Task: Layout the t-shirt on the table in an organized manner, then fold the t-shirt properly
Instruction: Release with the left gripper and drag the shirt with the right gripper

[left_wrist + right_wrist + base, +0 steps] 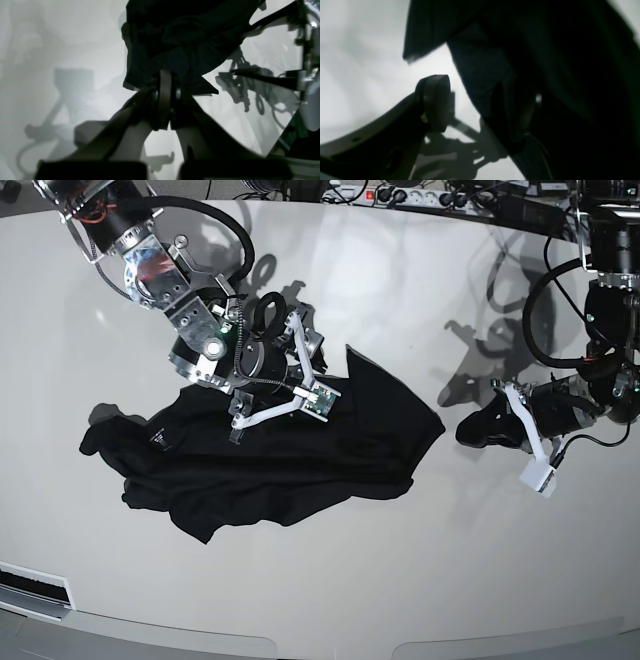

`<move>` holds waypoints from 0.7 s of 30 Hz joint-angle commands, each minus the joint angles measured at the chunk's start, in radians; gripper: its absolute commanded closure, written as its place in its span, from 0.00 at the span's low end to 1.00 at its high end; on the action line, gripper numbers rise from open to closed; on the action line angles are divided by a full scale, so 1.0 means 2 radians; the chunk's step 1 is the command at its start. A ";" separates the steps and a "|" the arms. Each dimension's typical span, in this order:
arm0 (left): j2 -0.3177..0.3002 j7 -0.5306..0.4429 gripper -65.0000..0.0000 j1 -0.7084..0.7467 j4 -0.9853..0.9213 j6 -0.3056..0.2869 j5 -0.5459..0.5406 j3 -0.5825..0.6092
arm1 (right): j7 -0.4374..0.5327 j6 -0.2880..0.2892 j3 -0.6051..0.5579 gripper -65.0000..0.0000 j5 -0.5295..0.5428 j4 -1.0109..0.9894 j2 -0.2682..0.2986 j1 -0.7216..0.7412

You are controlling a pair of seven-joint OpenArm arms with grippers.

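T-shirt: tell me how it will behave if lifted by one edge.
The t-shirt likely droops limply; it lies in rumpled folds. It probably slides easily, since the table looks glossy. Seems light, being thin cloth.

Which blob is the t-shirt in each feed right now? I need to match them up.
Left wrist: t-shirt top centre, beyond the shut left gripper.
Right wrist: dark mass filling the right side.
Base: spread at centre-left on the table.
Shared landmark: the white table.
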 commanded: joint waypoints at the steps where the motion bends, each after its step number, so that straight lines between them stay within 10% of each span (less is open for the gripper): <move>1: -0.007 -0.010 1.00 -0.010 0.008 -0.004 -0.010 -0.004 | 0.013 -0.008 -0.005 0.38 -0.005 -0.005 -0.002 0.016; 14: -0.007 -0.013 1.00 -0.010 0.008 -0.004 -0.010 -0.004 | 0.021 -0.019 -0.015 0.53 -0.008 -0.139 -0.045 0.072; 18: -0.007 -0.013 1.00 -0.010 0.008 -0.004 -0.010 -0.004 | 0.021 -0.022 -0.015 1.00 -0.020 -0.139 -0.049 0.073; 21: -0.007 -0.013 1.00 -0.010 0.008 -0.004 -0.010 -0.004 | 0.019 -0.029 -0.015 1.00 -0.034 -0.122 -0.050 0.073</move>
